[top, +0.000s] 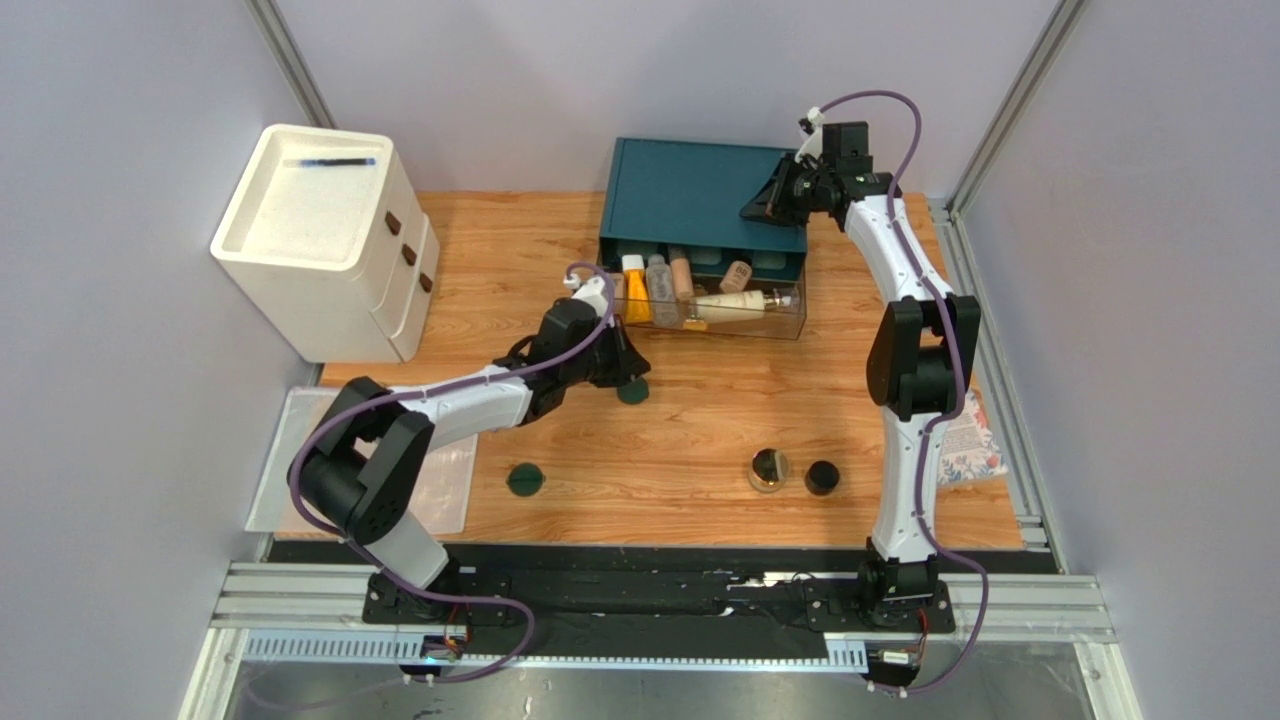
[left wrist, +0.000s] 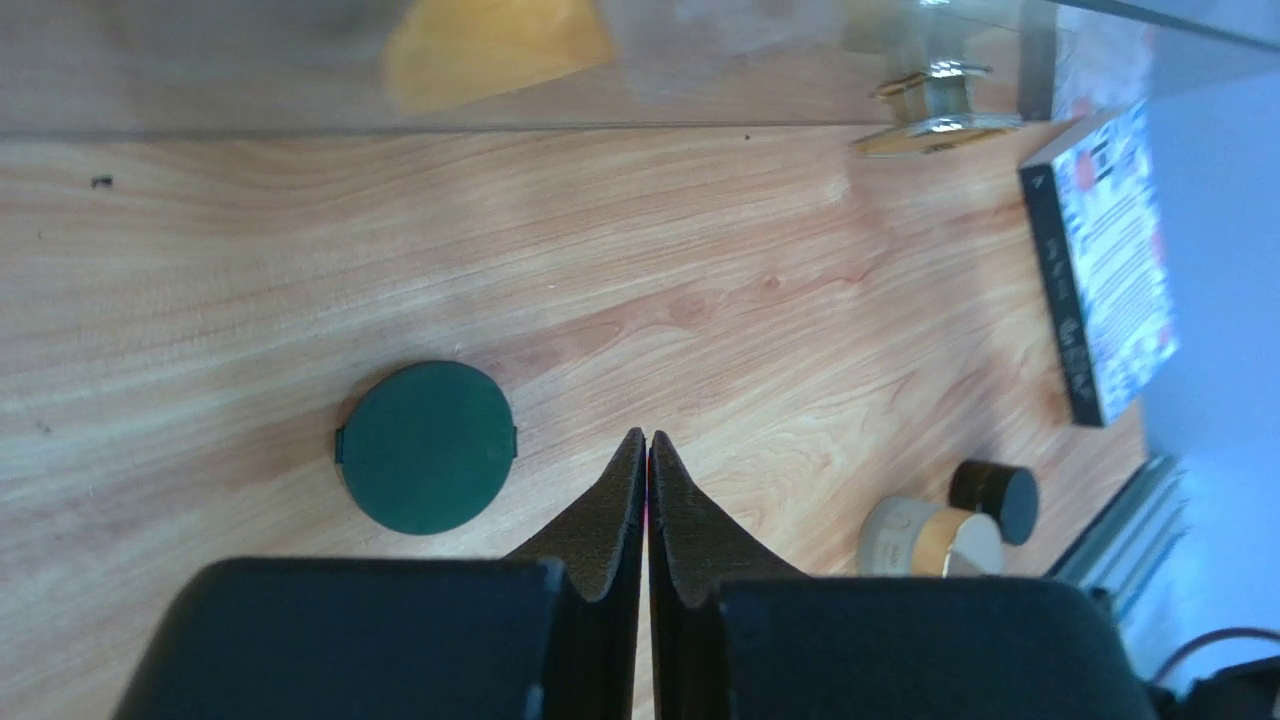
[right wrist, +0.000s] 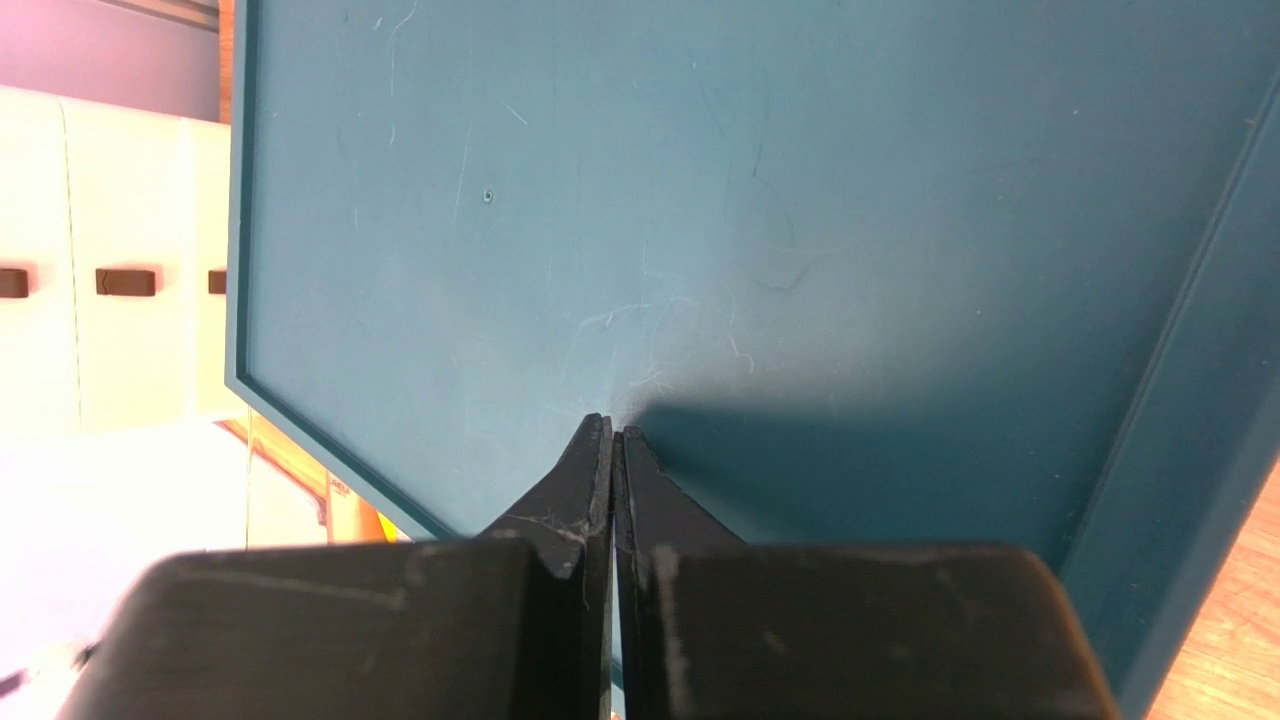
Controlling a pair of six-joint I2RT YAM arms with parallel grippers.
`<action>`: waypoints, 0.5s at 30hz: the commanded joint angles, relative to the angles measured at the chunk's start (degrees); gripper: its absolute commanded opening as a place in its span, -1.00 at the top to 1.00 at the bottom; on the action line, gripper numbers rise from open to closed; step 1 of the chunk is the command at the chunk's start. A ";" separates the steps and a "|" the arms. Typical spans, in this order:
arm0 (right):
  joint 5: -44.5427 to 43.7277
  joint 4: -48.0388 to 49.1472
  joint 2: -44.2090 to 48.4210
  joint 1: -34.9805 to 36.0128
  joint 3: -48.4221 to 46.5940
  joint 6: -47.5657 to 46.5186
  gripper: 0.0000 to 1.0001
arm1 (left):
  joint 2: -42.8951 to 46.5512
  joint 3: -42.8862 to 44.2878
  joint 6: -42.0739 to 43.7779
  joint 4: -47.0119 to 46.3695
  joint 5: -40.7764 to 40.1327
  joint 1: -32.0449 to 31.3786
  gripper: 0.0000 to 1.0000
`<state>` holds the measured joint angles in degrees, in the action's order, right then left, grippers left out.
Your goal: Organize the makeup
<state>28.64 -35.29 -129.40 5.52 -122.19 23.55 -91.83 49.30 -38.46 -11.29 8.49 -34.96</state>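
Left gripper [left wrist: 648, 443] first: its two black fingers are pressed together with nothing between them, tips low over the wooden table [left wrist: 842, 300]. I cannot tell whether they touch the wood. My right gripper [right wrist: 616, 432] is likewise pressed shut and empty, far back over the lid of the teal box [right wrist: 842, 210]; contact with the lid is unclear to me.

What matters next is the flat, round, dark-green disc [left wrist: 427, 446]. It lies on the table just beside my left fingertips, off to their left in the wrist view, apart from them. Being round it has no long axis, and it sits so flat that I judge I would have to spread the fingers and take it across its rim. My left arm is plainly the nearer one. The second dark-green disc [top: 525, 480] lies closer to the near edge, also on my left arm's side.

The cream-and-gold round jar [top: 768, 470] and the black round jar [top: 822, 477] stand side by side, nearer my right arm's base. The remaining bottles and tubes, an orange tube [top: 637, 293] among them, lie in the clear plastic drawer [top: 796, 318] pulled out of the teal box.

From above, my left fingertips are in view. The drawer's contents show only as a blur in the left wrist view.
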 commanded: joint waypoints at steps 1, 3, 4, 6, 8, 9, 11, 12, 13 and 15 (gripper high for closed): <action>-5.62 -13.32 -5.07 -0.24 4.51 -2.63 1.00 | 0.25 -5.35 -15.58 -19.97 3.64 2.53 0.93; -5.62 -13.32 -4.98 -0.33 4.51 -2.72 1.00 | -1.06 -7.27 -17.61 -23.24 4.95 3.31 0.93; -5.62 -13.23 -4.98 -0.25 4.51 -2.72 1.00 | -1.76 -8.16 -20.75 -28.04 5.30 3.58 0.93; -5.53 -13.32 -5.16 -0.42 4.42 -2.63 1.00 | -4.39 -10.61 -24.37 -33.42 5.83 4.11 0.93; -5.53 -13.14 -5.16 -0.60 4.33 -2.63 1.00 | -6.51 -11.94 -29.64 -40.63 5.49 4.72 0.93; -5.62 -13.23 -5.24 -0.60 4.33 -2.55 1.00 | -8.87 -13.25 -31.49 -45.70 4.87 4.81 0.93; -5.62 -13.23 -5.16 -0.60 4.33 -2.63 1.00 | -11.08 -14.23 -35.89 -49.95 4.52 5.16 0.94; -5.53 -13.14 -5.16 -0.77 4.33 -2.63 1.00 | -13.18 -14.14 -36.94 -51.54 4.34 5.25 0.94; -5.53 -13.14 -5.07 -0.86 4.33 -2.63 1.00 | -14.07 -14.14 -38.43 -54.77 4.25 5.25 0.94; -5.53 -13.23 -5.16 -0.95 4.33 -2.72 1.00 | -16.35 -13.79 -39.76 -57.34 4.60 5.34 0.94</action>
<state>28.99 -35.14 -129.38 5.08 -122.13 23.73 -105.08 35.31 -70.52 -53.43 12.60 -29.98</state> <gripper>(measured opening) 0.002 0.033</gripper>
